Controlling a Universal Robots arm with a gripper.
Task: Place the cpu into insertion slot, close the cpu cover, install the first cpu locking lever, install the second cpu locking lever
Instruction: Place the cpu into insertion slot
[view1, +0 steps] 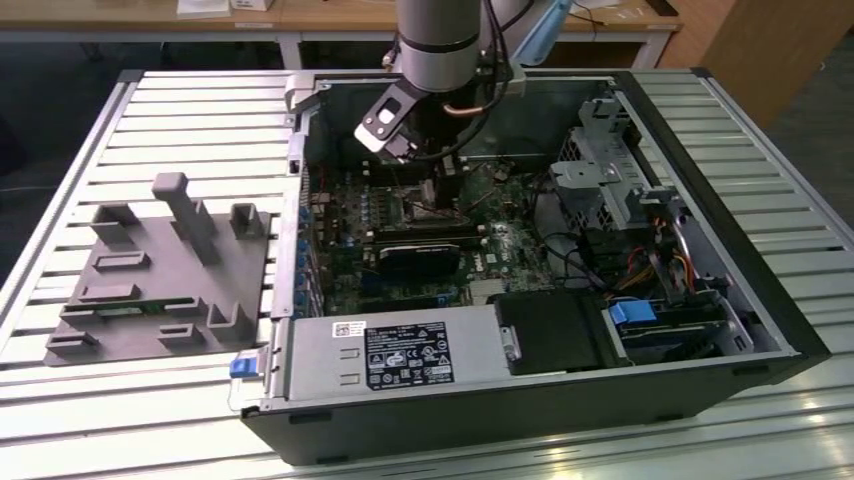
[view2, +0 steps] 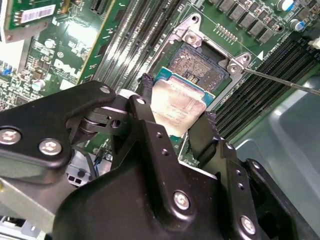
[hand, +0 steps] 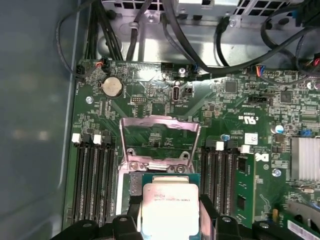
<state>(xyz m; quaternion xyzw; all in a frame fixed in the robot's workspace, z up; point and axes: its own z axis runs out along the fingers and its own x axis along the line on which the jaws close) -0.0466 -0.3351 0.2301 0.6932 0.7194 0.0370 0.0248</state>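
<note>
Second wrist view | claw (view2: 177, 101) clamps cpu (view2: 172, 107) by opposite edges; insertion slot (view2: 200, 62) uncovered just beyond

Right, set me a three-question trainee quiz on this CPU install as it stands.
1. True or false: the cpu is already seated flat in the insertion slot.
2. Pick one. In the first wrist view, the cpu cover is: A) shut over the chip; B) swung open, away from the slot; C) taken off the board.
3. Fill the gap: in the second wrist view, the fingers are shut on the ____.

Key: 1 false, as the chip is held at the slot's edge with the slot's contacts exposed; 2 B; 3 cpu.
</note>
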